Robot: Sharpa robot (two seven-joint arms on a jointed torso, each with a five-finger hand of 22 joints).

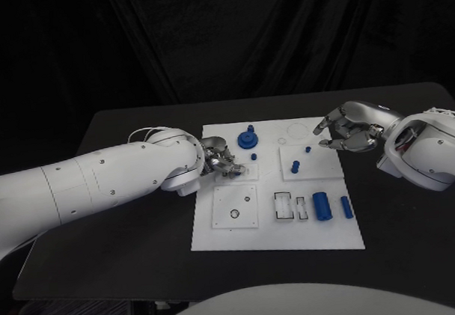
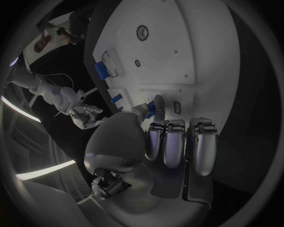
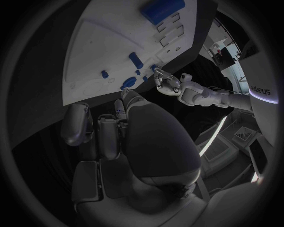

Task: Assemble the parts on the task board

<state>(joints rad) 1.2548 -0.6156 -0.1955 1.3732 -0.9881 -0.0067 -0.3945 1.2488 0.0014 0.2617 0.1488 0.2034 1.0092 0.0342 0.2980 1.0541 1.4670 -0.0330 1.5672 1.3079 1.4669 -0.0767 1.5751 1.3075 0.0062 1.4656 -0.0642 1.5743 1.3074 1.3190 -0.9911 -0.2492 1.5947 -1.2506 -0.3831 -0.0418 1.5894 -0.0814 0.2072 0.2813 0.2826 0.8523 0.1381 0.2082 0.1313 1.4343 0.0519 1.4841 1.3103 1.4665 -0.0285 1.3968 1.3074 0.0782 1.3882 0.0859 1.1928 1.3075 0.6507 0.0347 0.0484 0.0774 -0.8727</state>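
A: Right, start at the left hand (image 1: 219, 160). What are its fingers (image 2: 155, 105) doing?

B: Thumb and one finger pinch a small blue part (image 2: 150, 109); the other fingers are curled under. The hand sits over the task board (image 1: 225, 237), at the small oblong plate beyond the square one on the board's left side, near its far end.

A: And the right hand (image 1: 347, 132)?

B: Its fingers are loosely curled, a little apart, with nothing in them that I can see. It hangs just off the board's far right corner, above the tabletop (image 1: 116, 236).

A: What lies on the board?

B: A blue gear-like piece (image 1: 248, 138) stands at the far middle. Two small blue pegs (image 1: 296, 167) sit right of centre, and a larger blue cylinder (image 1: 322, 205) with a slimmer blue pin (image 1: 346, 207) rests near the board's near right corner.

A: So which step?

B: I judge it to be seating the pinched part. Next calls for lining it over its hole and pressing straight down; whether it already touches, I cannot tell.
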